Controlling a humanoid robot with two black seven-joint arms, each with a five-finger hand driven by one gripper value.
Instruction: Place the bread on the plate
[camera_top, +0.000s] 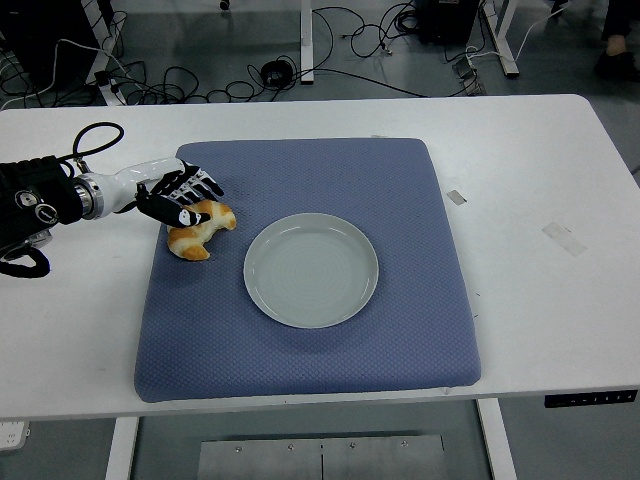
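The bread (203, 231), a golden croissant-shaped piece, lies on the blue mat (400, 190) just left of the plate. My left hand (188, 200) comes in from the left edge. Its black fingers (205, 187) curl over the bread's far-left end and the thumb presses on its near-left side. The bread rests on the mat under the hand. The pale green round plate (311, 270) sits in the middle of the mat with nothing on it. A small gap separates the bread from the plate's left rim. My right hand is out of view.
The blue mat covers the middle of the white table (540, 160). Two bits of tape (456, 197) (564, 238) lie on the table to the right. Cables run across the floor beyond the far edge.
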